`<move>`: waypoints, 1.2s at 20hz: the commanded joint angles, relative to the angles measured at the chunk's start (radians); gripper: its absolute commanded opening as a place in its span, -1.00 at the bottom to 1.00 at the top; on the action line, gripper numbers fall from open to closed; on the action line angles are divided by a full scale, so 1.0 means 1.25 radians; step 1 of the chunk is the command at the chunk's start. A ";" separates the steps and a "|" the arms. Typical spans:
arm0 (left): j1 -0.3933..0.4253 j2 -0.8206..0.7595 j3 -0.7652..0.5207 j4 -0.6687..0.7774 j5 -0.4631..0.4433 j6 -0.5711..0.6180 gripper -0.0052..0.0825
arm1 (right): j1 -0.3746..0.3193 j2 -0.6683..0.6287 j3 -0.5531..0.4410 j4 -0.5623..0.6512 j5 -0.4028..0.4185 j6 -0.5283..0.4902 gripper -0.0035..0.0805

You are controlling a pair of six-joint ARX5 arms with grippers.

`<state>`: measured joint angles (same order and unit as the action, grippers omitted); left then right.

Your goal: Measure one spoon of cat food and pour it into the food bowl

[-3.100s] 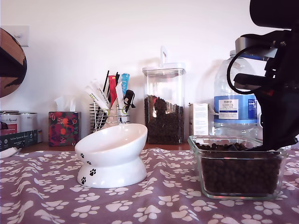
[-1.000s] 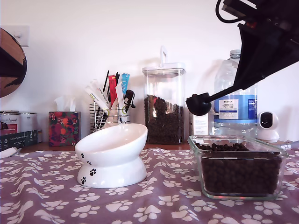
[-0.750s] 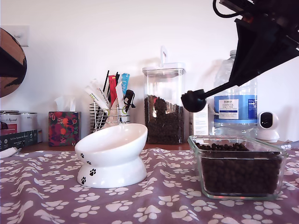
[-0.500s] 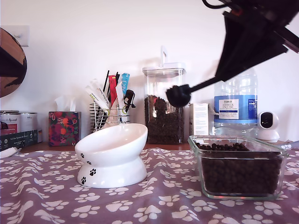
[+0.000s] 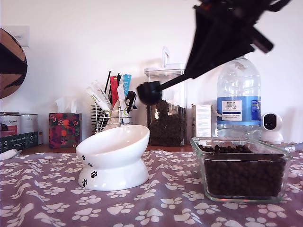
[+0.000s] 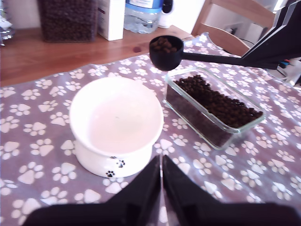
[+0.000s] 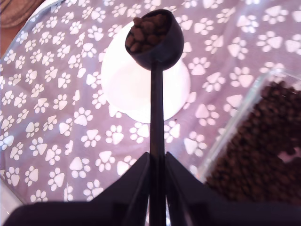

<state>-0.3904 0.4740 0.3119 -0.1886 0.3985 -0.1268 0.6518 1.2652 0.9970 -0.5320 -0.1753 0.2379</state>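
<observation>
Clamping the spoon (image 7: 155, 70) by the far end of its thin handle in my second gripper (image 7: 156, 188), jaws closed on it. Carrying the loaded cup level, above the dish-side rim of the food bowl (image 6: 115, 122), with cat food (image 7: 146, 29) heaped inside. Judging the spoon light and stiff, but the long handle likely to amplify any wrist wobble, so loose pellets could roll off. Holding my first gripper (image 6: 161, 176) closed and empty, hovering near the food bowl. Glass dish (image 5: 244, 168) of kibble sitting just beside the food bowl on the table (image 5: 165, 208).
</observation>
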 commanded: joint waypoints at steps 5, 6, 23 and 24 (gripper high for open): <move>-0.002 0.046 -0.002 0.031 -0.055 0.003 -0.93 | 0.025 0.111 0.096 0.011 -0.032 0.016 -0.95; -0.002 0.057 -0.002 0.031 -0.056 0.004 -0.93 | 0.025 0.129 0.104 0.012 -0.044 0.022 -0.95; -0.002 0.087 -0.001 0.031 -0.052 0.003 -0.93 | 0.048 0.225 0.129 0.016 0.021 -0.167 -0.95; -0.002 0.087 -0.001 0.030 -0.052 0.003 -0.93 | 0.059 0.225 0.129 0.016 0.048 -0.200 -0.95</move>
<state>-0.3904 0.5793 0.3119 -0.1570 0.3317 -0.1265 0.7055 1.5360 1.1454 -0.5171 -0.1291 0.0158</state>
